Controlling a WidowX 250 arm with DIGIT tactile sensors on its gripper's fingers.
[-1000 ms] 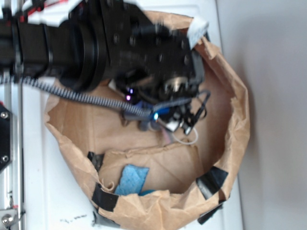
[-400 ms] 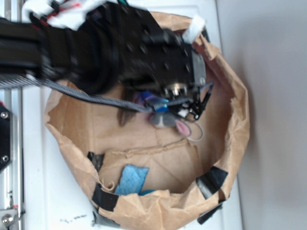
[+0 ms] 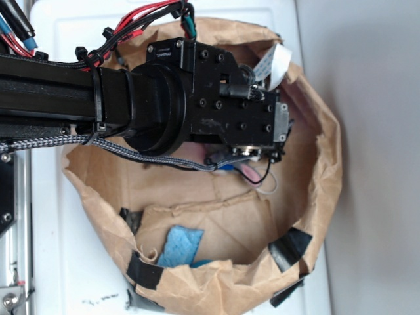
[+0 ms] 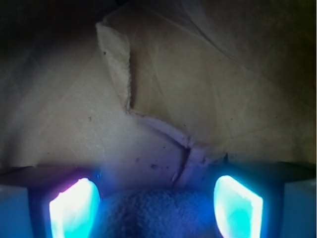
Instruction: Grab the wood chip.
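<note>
The wood chip is hidden: my black arm covers the middle of the paper basin in the exterior view, and the wrist view shows none of it. My gripper (image 3: 244, 163) hangs low inside the basin over the grey plush elephant (image 3: 250, 172), of which only a pink ear and the metal ring (image 3: 270, 188) stick out. In the wrist view my gripper (image 4: 156, 201) is open. Its glowing pads (image 4: 74, 208) stand wide apart, with the fuzzy grey plush (image 4: 158, 213) lying between them on brown paper.
The crumpled brown paper wall (image 3: 326, 170) rings the work area, patched with black tape (image 3: 289, 246). A blue cloth scrap (image 3: 180, 244) lies at the near side. A torn paper flap (image 4: 119, 64) rises just ahead of the fingers. A white ribbon cable on my arm shows in front of the far rim.
The arm has come down over the plush and now covers most of it. A dark brown sliver that showed left of the plush is now under the arm.
</note>
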